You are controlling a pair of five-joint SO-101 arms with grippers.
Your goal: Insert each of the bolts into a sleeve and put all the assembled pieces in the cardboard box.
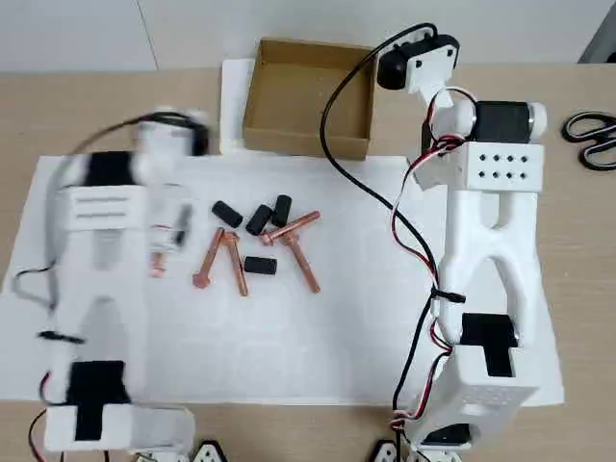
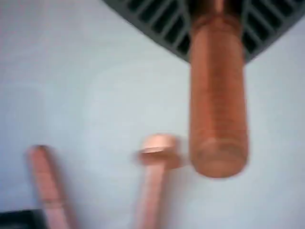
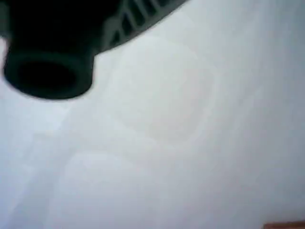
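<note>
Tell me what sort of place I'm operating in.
Probably a lab or hobby workbench: a light wooden table, a white paper sheet laid as a work mat, and black-handled scissors lying at its edge.

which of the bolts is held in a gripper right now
The bolt clamped in the left gripper; the other four lie loose on the white sheet among the black sleeves.

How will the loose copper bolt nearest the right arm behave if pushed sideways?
The bolt looks like solid metal, so it is probably stiff and heavy for its size. Its round shank suggests it will roll, likely in an arc, since the head is wider. On the smooth white sheet it may also slide.
</note>
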